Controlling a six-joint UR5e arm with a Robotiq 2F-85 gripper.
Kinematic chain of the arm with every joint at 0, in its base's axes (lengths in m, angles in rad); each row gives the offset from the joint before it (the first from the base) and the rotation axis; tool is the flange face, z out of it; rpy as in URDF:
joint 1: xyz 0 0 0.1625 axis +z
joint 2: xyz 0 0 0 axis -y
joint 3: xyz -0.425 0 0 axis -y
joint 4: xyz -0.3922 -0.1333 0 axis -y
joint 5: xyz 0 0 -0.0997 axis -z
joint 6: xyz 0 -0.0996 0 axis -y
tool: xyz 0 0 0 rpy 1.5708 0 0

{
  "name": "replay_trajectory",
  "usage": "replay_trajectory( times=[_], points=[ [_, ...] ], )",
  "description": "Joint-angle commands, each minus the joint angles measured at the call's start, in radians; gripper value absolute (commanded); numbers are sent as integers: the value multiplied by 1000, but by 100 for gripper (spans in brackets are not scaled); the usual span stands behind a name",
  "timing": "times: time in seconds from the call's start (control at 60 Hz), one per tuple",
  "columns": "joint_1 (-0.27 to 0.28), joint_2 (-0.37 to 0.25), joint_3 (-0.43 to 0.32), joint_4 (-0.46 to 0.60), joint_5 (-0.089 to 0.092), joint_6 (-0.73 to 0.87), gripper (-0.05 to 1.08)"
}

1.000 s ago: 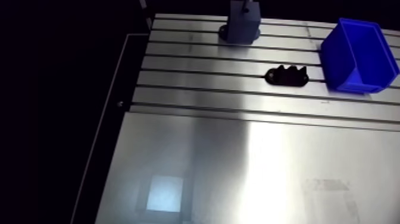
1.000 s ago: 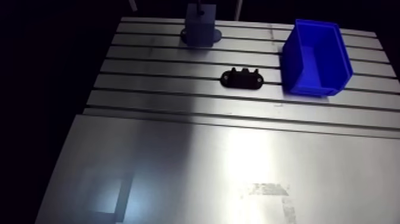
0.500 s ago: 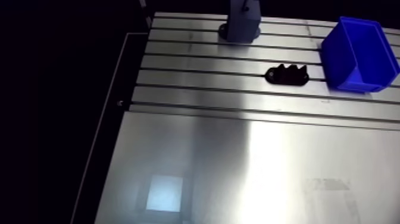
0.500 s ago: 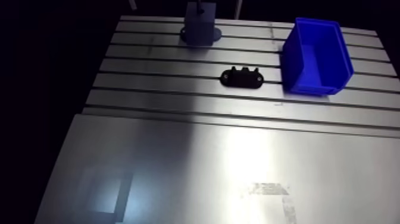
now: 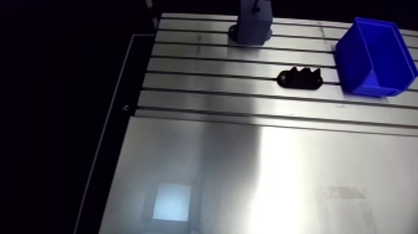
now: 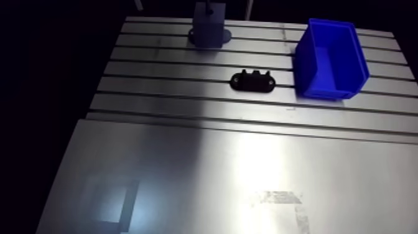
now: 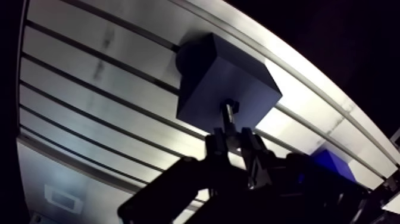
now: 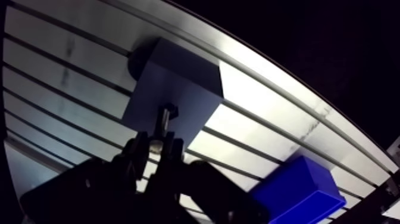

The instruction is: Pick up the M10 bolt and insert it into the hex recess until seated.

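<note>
When you look down past the wrist, you see the gripper (image 7: 233, 140) with its jaws closed on the M10 bolt (image 7: 228, 118). The two fingers (image 7: 217, 146) are dark and sit close together, with the thin shank pinched between them. The bolt sticks out ahead of the fingertips, and its wider end points away from the gripper. That end lies over the top face of the grey-blue block (image 7: 223, 74), near the middle. You cannot tell from either wrist view whether the bolt's end touches the face or hangs just above it. The hex recess cannot be made out on the block either.

The block stands on a round base on the slotted table (image 5: 249, 162), at the table's far side. It sits across two of the slots. In the arm view you see it at the top edge, with the wrist coming down onto it from above.

Nearer the camera and to one side of the block, a small black part (image 5: 300, 78) with a bumpy upper outline lies flat over one of the slots. It is well apart from the block. Beside that part, toward the table's edge, a blue bin (image 6: 333, 59) rests on the ribs with its open side facing up. In the wrist view the bin shows as a blue corner beside the gripper body. You can see nothing inside the bin from these angles.
</note>
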State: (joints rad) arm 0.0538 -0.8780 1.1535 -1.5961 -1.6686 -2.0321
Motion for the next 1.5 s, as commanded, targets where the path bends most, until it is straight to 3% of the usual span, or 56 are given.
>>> replay_trajectory(
  times=[0.017, 1.5],
  points=[
    [0, 0, -1, 0, -1, -1, 81],
    [-2, 15, 0, -1, -6, -1, 81]
  ],
)
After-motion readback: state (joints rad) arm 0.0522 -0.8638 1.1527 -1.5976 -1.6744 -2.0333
